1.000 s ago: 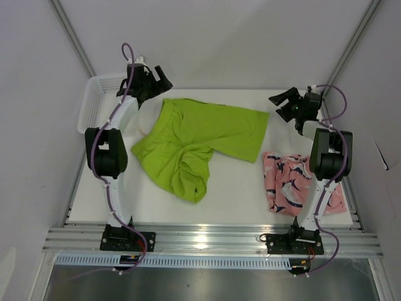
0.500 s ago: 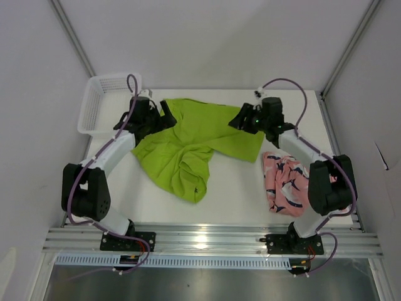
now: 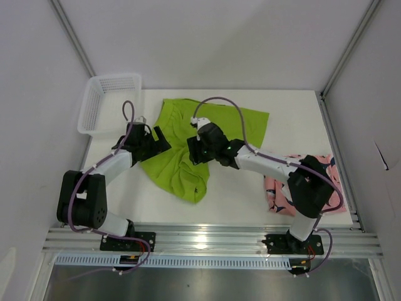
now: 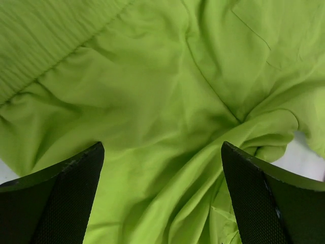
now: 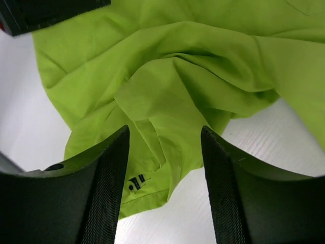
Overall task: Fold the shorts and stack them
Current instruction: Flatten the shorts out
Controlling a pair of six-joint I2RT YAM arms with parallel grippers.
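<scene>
Two pairs of shorts lie on the white table (image 3: 232, 204). The lime green shorts (image 3: 178, 172) sprawl unfolded and heavily creased left of centre, showing a ribbed waistband (image 4: 45, 46) and a small dark logo (image 5: 136, 184) by one hem, while the pink fish-print shorts (image 3: 276, 194) sit crumpled at the near right, partly hidden by the right arm. Left gripper (image 4: 161, 147) hovers over the green cloth's left part, jaws spread wide and pinching nothing; right gripper (image 5: 163, 131) stands over a bunched ridge at its middle, jaws parted, no cloth clamped.
</scene>
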